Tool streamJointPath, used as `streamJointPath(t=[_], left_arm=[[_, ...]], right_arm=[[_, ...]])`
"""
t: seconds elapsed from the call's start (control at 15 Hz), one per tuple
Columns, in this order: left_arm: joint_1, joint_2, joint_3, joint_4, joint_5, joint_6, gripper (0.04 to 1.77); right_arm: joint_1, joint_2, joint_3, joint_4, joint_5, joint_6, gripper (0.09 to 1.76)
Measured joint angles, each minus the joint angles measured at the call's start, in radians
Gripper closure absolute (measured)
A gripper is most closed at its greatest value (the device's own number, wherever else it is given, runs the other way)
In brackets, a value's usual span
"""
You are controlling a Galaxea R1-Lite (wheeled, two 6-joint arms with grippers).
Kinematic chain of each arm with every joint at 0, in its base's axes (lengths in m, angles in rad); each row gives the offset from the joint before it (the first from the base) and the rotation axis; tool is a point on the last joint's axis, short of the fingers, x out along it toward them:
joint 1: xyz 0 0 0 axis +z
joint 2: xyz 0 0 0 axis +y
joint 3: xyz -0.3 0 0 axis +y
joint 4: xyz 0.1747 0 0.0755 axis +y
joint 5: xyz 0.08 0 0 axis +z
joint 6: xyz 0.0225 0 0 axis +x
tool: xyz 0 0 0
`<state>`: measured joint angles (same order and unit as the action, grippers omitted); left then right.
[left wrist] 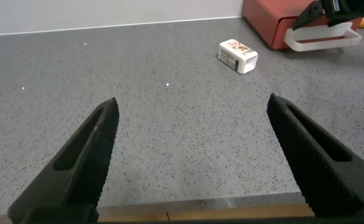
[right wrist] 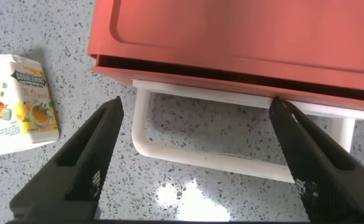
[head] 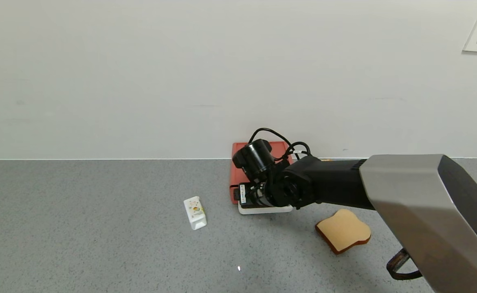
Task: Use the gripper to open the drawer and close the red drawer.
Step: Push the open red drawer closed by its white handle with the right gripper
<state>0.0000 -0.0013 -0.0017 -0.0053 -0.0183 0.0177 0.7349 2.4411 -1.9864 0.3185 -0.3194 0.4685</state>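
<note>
The red drawer (head: 238, 173) stands against the back wall, its white loop handle (head: 262, 210) facing me. My right gripper (head: 258, 200) hovers just over the handle. In the right wrist view the right gripper (right wrist: 195, 106) is open, its fingers (right wrist: 88, 162) set wide, the right one overlapping the handle (right wrist: 213, 158). The drawer (right wrist: 231, 37) shows only a thin dark gap under its top shell. My left gripper (left wrist: 193, 102) is open and empty, raised near the table's front edge. From there the drawer (left wrist: 269, 22) shows far off.
A small white printed carton (head: 195, 212) lies left of the drawer, close to the right gripper's finger (right wrist: 17, 102). A toast slice (head: 343, 230) lies to the right front. The white wall stands directly behind the drawer. The grey speckled table (head: 79, 228) spreads to the left.
</note>
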Motion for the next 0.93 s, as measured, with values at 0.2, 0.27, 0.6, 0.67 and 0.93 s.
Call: streamJointPath(t=[0.2, 0.27, 0.6, 0.67, 0.93], left_arm=[[0.0, 0.0, 0.0, 0.0, 0.0, 0.0, 0.09], [0.0, 0.0, 0.0, 0.0, 0.0, 0.0, 0.09], [0.0, 0.0, 0.0, 0.0, 0.0, 0.0, 0.09], [0.0, 0.0, 0.0, 0.0, 0.0, 0.0, 0.09], [0.0, 0.0, 0.0, 0.0, 0.0, 0.0, 0.09]], right_arm=[[-0.006, 0.005, 0.0, -0.017, 0.0, -0.016, 0.14], [-0.007, 0.007, 0.0, -0.021, 0.0, -0.02, 0.14], [-0.008, 0.01, 0.0, -0.026, 0.001, -0.022, 0.14], [-0.008, 0.01, 0.0, -0.026, 0.001, -0.022, 0.14], [-0.008, 0.01, 0.0, -0.023, 0.002, -0.022, 0.14]])
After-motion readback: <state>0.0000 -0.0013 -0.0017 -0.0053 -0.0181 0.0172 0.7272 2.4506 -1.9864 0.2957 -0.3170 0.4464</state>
